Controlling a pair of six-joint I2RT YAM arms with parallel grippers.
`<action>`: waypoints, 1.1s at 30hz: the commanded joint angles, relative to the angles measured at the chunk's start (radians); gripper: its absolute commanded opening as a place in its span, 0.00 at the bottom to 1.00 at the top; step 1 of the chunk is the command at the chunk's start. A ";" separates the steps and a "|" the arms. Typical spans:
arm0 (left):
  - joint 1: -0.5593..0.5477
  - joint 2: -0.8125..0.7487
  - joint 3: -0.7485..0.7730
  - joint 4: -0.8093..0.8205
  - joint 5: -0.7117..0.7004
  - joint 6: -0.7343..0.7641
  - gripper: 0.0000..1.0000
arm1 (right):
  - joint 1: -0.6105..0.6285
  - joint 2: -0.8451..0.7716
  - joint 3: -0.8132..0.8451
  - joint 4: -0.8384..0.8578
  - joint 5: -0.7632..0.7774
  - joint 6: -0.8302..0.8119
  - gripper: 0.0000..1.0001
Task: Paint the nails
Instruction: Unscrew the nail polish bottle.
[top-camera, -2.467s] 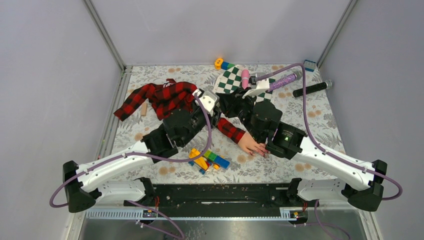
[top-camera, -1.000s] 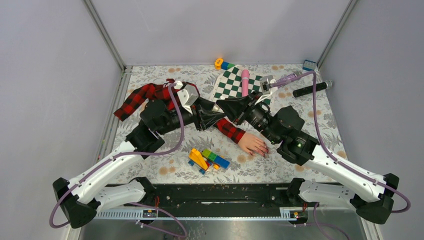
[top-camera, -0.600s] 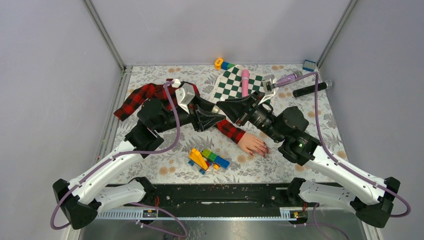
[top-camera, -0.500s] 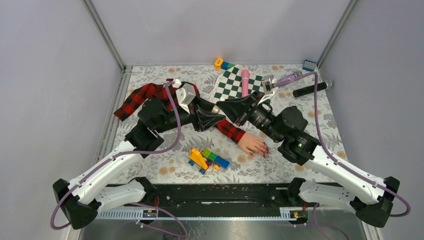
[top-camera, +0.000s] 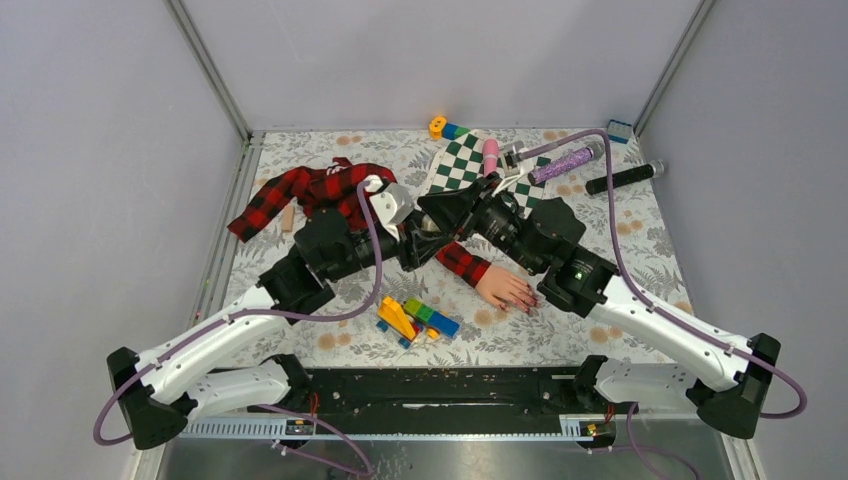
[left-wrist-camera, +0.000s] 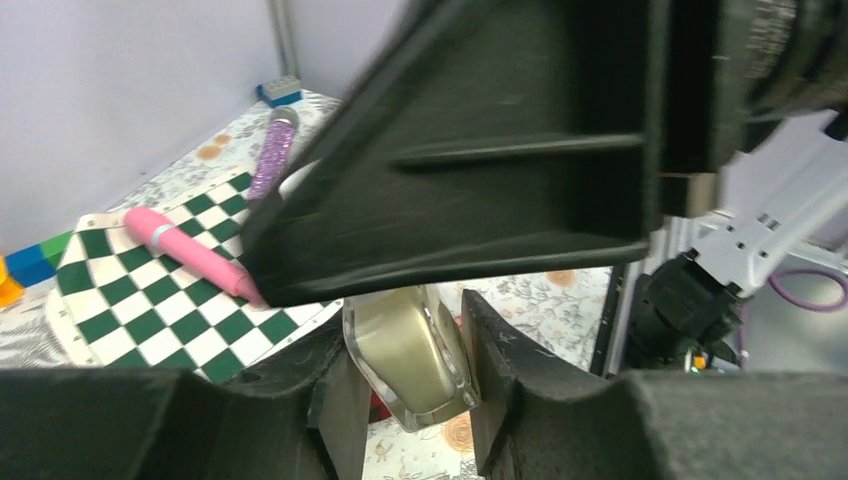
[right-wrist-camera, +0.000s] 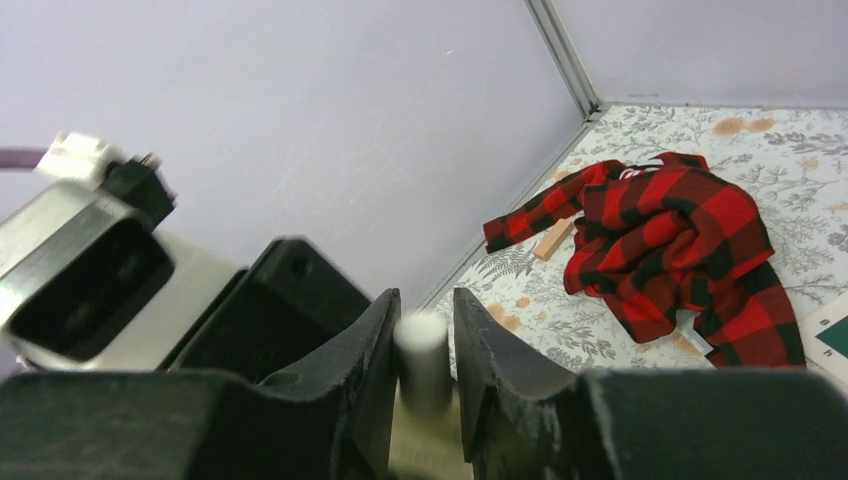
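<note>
The pale pink mannequin hand (top-camera: 503, 288) lies palm down on the table, its plaid sleeve (top-camera: 460, 261) running up-left. Its dark-red nails (top-camera: 527, 303) show at the fingertips. My left gripper (top-camera: 420, 243) is shut on a small pale bottle (left-wrist-camera: 400, 345), held above the sleeve; in the left wrist view the left gripper (left-wrist-camera: 412, 375) clamps the bottle's sides. My right gripper (top-camera: 436, 220) meets it from the right. In the right wrist view the right gripper (right-wrist-camera: 422, 318) is part open around the bottle's white cap (right-wrist-camera: 421, 350). The right gripper's black finger hides the bottle's top in the left wrist view.
A red-black plaid shirt (top-camera: 320, 195) lies at the back left. A green checked cloth (top-camera: 458, 160) with a pink cylinder (top-camera: 490, 152) lies at the back. A purple glitter pen (top-camera: 565, 160) and a black marker (top-camera: 625, 178) lie at the back right. Coloured bricks (top-camera: 415, 318) lie near the hand.
In the last second both grippers have moved toward each other above the sleeve. The right gripper, already beside the left one before, now sits over the bottle in the left gripper.
</note>
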 joint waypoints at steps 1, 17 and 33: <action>-0.045 -0.015 -0.011 0.101 0.028 0.026 0.00 | 0.012 0.039 0.061 -0.013 -0.005 0.049 0.33; -0.047 -0.019 -0.027 0.125 -0.043 -0.061 0.13 | 0.012 0.005 0.020 -0.019 0.089 0.036 0.00; -0.045 0.029 0.000 0.145 -0.054 -0.165 0.49 | 0.037 -0.011 -0.001 0.029 0.172 -0.008 0.00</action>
